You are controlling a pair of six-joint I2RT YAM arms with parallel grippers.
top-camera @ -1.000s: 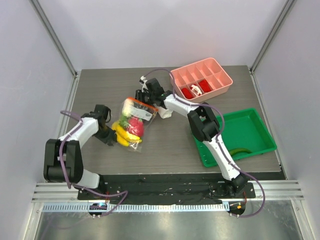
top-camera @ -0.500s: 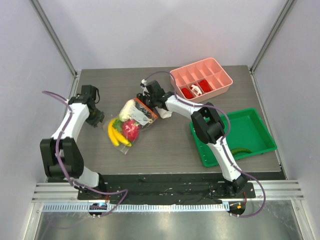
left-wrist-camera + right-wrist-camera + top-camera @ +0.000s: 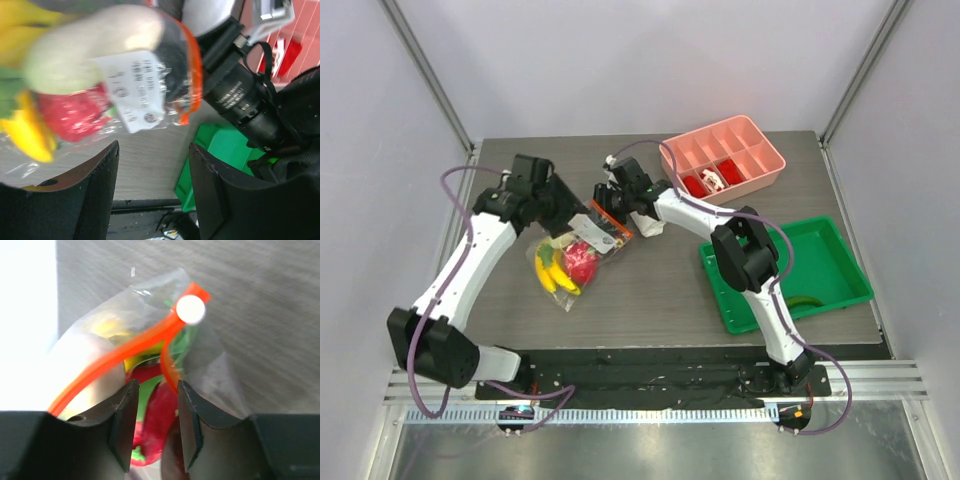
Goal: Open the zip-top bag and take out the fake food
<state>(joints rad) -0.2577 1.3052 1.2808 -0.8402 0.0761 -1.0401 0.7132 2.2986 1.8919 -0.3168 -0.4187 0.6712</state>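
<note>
The zip-top bag lies on the table with a yellow banana, a red fruit and a white vegetable inside. My right gripper is part open at the bag's orange zip strip. In the right wrist view the strip loops over my fingers, its white slider sits at the far end, and red and green fruit shows through the plastic between the jaws. My left gripper hovers by the bag's back left. It is open and empty, with the bag beyond it.
A pink divided tray with small red-and-white pieces stands at the back right. A green tray sits at the right with a green curved piece in it. Its corner shows just past my left fingers.
My left arm left the bag's lower left side, swung out left, then came to the bag's back end, and its jaws opened. The bag shifted slightly. The right gripper stayed part open.
</note>
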